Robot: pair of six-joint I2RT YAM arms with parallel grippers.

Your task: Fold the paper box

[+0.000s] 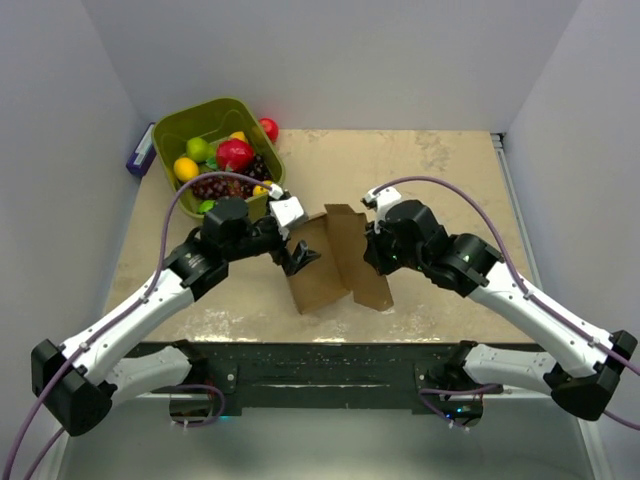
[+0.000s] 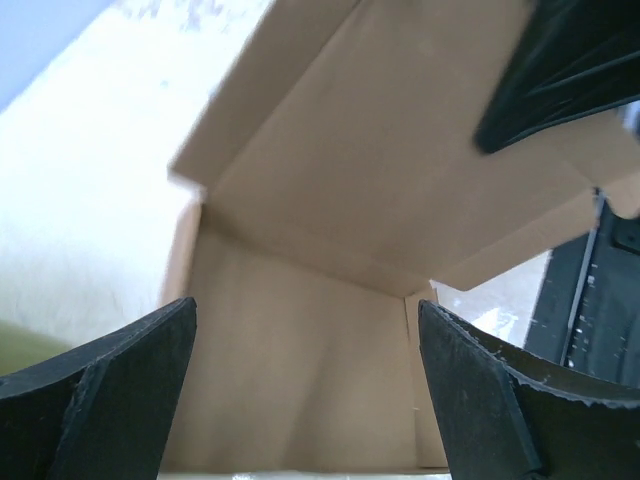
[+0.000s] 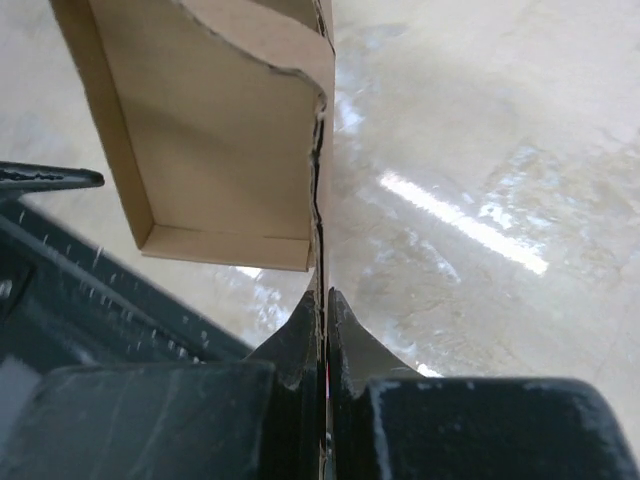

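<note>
1. Right wrist view: the right gripper (image 3: 322,305) pinches a thin wall of the paper box (image 3: 220,150), likely to steady it.
2. The left gripper (image 2: 305,310) is spread wide, holding nothing, maybe ready to push a flap.
3. The box sits on the table (image 1: 450,170), near and middle.
4. The green bin (image 1: 165,135) sits far left, out of the way.

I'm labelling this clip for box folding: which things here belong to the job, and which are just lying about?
In the job: paper box; right gripper, shut on its panel edge; left gripper, open, facing its inside.
Lying about: olive-green bin of fruit; red fruit beside it; small purple-and-white item left of it.
</note>
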